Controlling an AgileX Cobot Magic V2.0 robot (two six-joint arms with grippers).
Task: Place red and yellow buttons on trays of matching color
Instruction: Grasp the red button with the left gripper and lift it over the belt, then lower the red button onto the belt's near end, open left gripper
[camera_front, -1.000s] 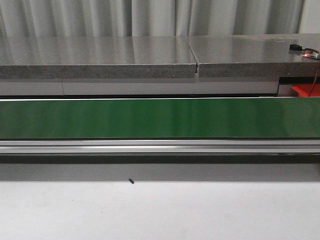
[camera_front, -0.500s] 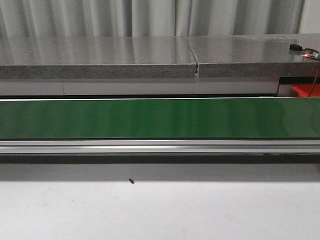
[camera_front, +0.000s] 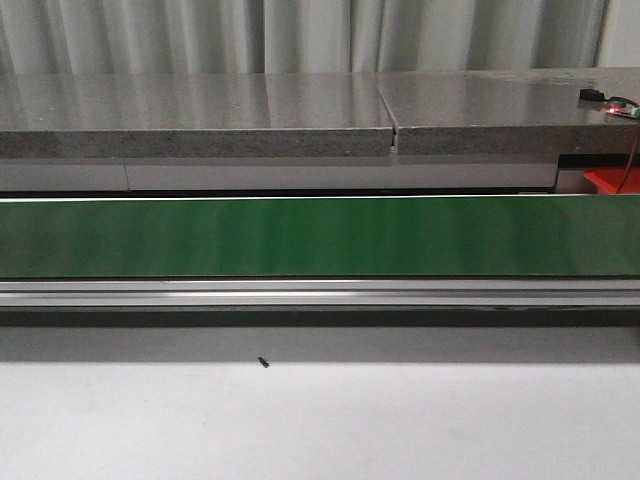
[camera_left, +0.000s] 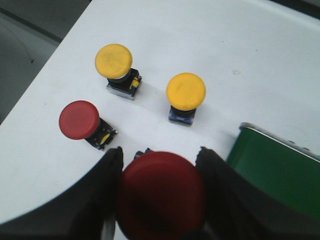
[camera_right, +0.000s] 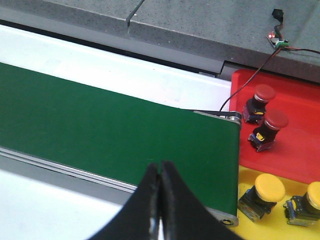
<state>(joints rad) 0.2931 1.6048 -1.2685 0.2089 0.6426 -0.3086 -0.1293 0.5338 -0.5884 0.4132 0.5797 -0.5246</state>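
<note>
Between the left hand (camera_left: 159, 200) fingers, a red button (camera_left: 161, 195) stands cap-up toward the camera.

No readable text, label, brand or number shows anywhere here, in any of the three views.

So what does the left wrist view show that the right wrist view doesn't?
Only the left wrist view shows the left gripper shut on a red button, with a loose red button and two yellow buttons standing on the white table. Only the right wrist view shows the closed right gripper, the red tray with two red buttons, and the yellow tray. Both show the green belt.
</note>
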